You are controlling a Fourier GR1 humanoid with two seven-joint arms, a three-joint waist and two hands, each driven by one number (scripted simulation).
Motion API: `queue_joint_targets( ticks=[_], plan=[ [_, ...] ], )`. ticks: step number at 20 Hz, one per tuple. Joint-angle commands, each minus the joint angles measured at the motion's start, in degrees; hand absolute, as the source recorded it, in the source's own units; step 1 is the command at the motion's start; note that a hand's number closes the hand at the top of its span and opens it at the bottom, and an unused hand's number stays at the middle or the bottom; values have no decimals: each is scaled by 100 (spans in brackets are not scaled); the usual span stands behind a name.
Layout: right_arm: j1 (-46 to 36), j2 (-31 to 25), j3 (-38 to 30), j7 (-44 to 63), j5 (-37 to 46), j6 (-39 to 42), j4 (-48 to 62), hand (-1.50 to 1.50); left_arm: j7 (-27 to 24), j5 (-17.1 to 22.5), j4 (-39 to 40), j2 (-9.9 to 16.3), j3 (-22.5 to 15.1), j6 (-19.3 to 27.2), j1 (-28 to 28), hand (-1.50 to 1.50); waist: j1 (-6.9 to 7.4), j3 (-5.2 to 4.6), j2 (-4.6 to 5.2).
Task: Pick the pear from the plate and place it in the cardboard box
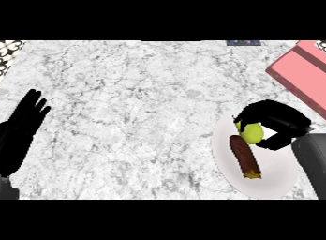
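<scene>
The right hand (275, 123) was curled round one yellow-green pear (251, 133), which sat on the single white plate (225, 157). One brown, elongated food item (245, 157) lay just beside the pear; its kind was unclear. One pink box (309, 77) stood beyond, cut off at the edge. The left hand (17, 129) rested open at left. No writing was legible
</scene>
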Motion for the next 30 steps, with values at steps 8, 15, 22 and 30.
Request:
queue_joint_targets(
  ticks=[8, 15, 22, 30],
  plan=[
    [-372, 455, -370, 2027, 459, 351, 432, 150, -25, 51, 143, 50, 155, -153, -155, 0, 91, -3, 24],
    [-1154, 875, -936, 4843, 659, 1181, 730, 150, -173, -2, 330, 12, 188, -153, -131, 0, 30, -9, 4],
    [-1312, 987, -976, 5293, 759, 650, 137, 150, 48, -70, 276, -93, 96, -58, -287, 0, -26, 0, -2],
    [-1072, 1201, -942, 5948, 435, 1190, -2620, 150, 81, -166, 101, -153, 120, 73, -99, 0, -193, -3, -75]
  ],
)
